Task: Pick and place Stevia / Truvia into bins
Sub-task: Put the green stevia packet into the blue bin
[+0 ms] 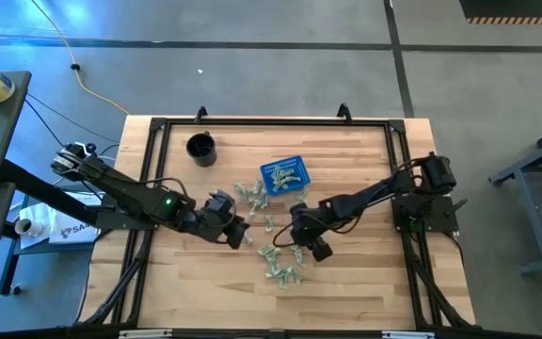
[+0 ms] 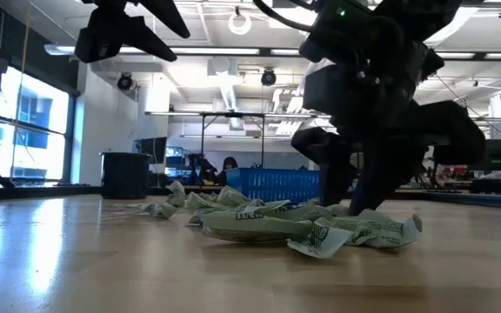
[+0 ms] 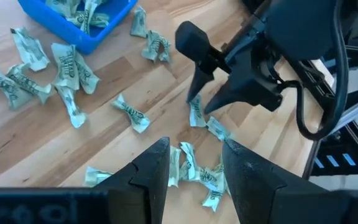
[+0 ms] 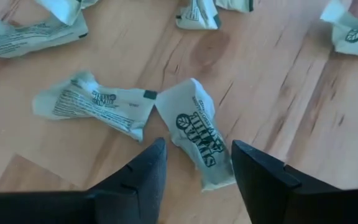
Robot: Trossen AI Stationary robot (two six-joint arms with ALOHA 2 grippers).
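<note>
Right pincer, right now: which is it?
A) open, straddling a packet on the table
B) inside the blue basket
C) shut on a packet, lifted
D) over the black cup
A: the right pincer is open, its fingers either side of a packet lying on the table.

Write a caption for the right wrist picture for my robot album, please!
The open right gripper hovers over a crumpled Truvia packet on the wooden table.

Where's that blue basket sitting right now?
In the high view, the blue basket sits mid-table toward the far edge, right of the black cup, with packets scattered nearby.
</note>
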